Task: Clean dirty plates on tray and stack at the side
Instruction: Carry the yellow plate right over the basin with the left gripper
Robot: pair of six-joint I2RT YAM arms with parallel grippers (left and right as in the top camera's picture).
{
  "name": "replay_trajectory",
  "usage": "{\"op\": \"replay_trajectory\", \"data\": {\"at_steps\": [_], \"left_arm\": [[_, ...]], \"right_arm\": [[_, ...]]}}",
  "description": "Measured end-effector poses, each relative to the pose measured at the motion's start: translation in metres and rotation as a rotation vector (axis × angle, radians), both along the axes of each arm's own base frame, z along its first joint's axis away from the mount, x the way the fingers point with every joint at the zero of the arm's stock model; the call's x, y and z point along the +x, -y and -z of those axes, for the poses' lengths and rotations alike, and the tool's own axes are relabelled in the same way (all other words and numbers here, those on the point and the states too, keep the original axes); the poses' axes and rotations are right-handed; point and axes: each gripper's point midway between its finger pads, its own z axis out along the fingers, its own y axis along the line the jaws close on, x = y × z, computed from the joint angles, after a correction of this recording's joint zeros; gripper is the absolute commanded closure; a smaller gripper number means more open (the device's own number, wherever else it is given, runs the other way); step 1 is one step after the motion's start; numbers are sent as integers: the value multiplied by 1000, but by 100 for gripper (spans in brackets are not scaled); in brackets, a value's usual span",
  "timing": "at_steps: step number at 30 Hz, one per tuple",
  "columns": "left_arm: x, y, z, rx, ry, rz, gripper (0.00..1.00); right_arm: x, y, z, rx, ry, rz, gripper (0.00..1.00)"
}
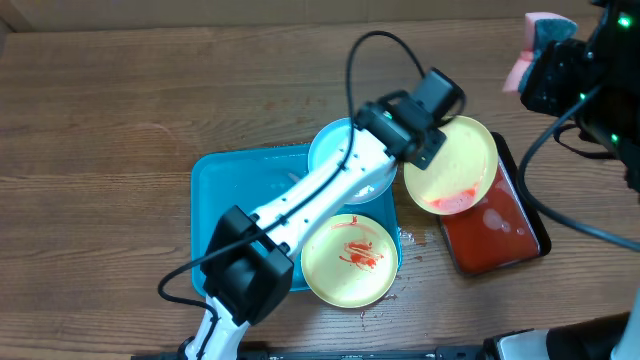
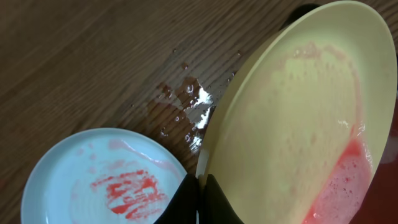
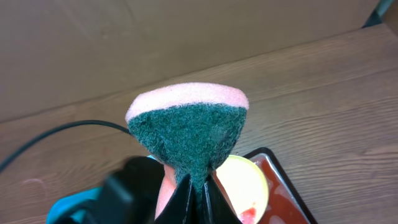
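- Left gripper (image 2: 199, 193): closed, pinching the rim of one yellow plate (image 2: 292, 118).
- Held yellow plate: tilted, raised over the far end of the black tray (image 1: 497, 232); thin pink film across its face, red liquid pooled at its lowest edge.
- Right gripper (image 3: 198, 196): closed, pinching a sponge (image 3: 186, 127), pink foam behind and green scouring face in front; raised at the far right, well apart from the plates.
- Blue plate (image 2: 99, 180): flat, at the far right corner of the tray (image 1: 225, 190), red smear on its face, partly under the left arm in the overhead view.
- Second yellow plate (image 1: 350, 258): flat, at the tray's near right corner, red smear in the centre.
- Black tray: just right of the turquoise tray, filled with red liquid.
- Table (image 1: 120, 100): brown wood, with wet reddish droplets (image 2: 186, 99) beside the blue plate.
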Motion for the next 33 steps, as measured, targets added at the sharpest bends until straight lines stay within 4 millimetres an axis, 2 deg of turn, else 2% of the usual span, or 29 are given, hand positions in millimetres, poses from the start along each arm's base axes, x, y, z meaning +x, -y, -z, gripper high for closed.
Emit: {"op": "replay_trajectory", "data": {"at_steps": [8, 15, 24, 33], "left_arm": [[-9, 21, -16, 112, 196, 46, 96], [-14, 27, -30, 220, 344, 59, 95], [-16, 28, -38, 283, 409, 68, 95], [-25, 40, -45, 299, 459, 107, 95]], "right_arm": [[-4, -4, -3, 18, 6, -21, 96], [-4, -4, -3, 20, 6, -23, 96], [-4, -5, -3, 22, 7, -26, 96], [-3, -5, -4, 21, 13, -27, 96]]}}
